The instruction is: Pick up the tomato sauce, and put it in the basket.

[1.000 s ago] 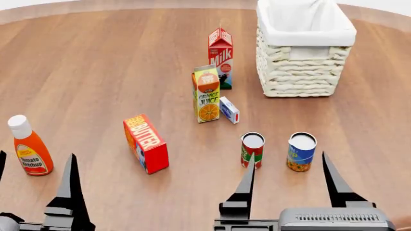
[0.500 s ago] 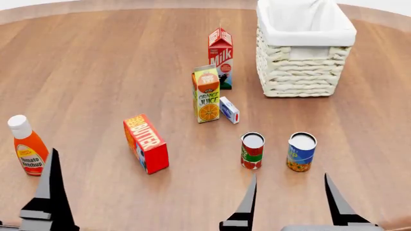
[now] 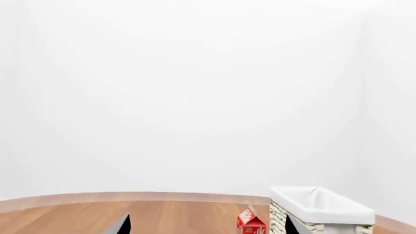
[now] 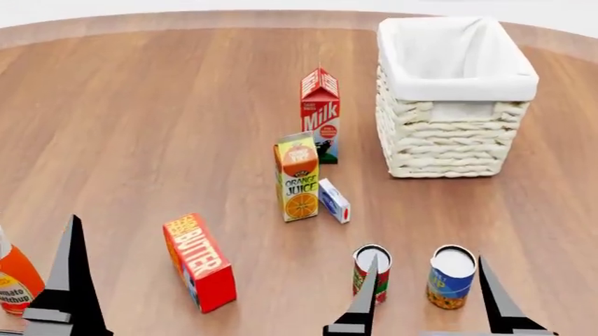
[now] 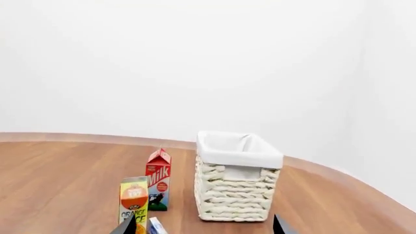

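Observation:
The tomato sauce, a small can with a red, green and white label and a grey top, stands upright near the front of the wooden table. In the head view the inner finger of my right gripper covers part of it. That gripper is open and empty, and hangs nearer to me than the can. The cream wicker basket with its white lining stands at the back right, also in the right wrist view. My left gripper is open and empty at the front left. Neither wrist view shows the can.
A blue-and-orange can stands just right of the tomato sauce. Behind them are a small blue-white box, an orange juice carton and a milk carton. A red butter box and a ketchup bottle stand to the left.
Both grippers have dropped lower in the head view. Everything on the table now sits lower in the frame, with the basket fully in view. Nothing on the table was moved.

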Controlling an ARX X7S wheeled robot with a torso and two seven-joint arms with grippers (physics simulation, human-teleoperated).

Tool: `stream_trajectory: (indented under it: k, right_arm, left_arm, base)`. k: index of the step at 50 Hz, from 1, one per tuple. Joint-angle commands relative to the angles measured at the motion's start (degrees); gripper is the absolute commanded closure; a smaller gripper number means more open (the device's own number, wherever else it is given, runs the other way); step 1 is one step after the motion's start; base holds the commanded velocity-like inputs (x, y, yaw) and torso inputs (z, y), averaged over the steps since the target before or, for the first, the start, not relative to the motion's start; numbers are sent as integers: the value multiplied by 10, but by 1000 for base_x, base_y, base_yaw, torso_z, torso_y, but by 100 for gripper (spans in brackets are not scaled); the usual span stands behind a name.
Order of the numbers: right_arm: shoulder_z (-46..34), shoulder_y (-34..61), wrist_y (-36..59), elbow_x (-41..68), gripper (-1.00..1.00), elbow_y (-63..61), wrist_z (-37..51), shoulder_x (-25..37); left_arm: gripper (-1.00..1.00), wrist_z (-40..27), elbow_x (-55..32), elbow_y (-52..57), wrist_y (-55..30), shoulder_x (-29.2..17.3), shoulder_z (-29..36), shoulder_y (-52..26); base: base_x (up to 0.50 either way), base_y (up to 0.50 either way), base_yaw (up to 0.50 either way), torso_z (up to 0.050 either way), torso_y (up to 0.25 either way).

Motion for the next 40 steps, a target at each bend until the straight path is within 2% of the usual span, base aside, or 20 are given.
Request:
stream_trajectory:
  k: [1, 40]
  right_arm:
    - [-2, 1, 4, 6, -100, -2, 3, 5]
    - [-11, 1, -5, 24, -100, 5, 12, 16]
  left_arm:
    - [-100, -5, 0, 0, 2, -5, 5, 1]
    - [-100, -23, 5, -7, 13, -18, 22, 5]
  base:
    - [500, 0, 0, 0, 0]
    - [500, 0, 0, 0, 0]
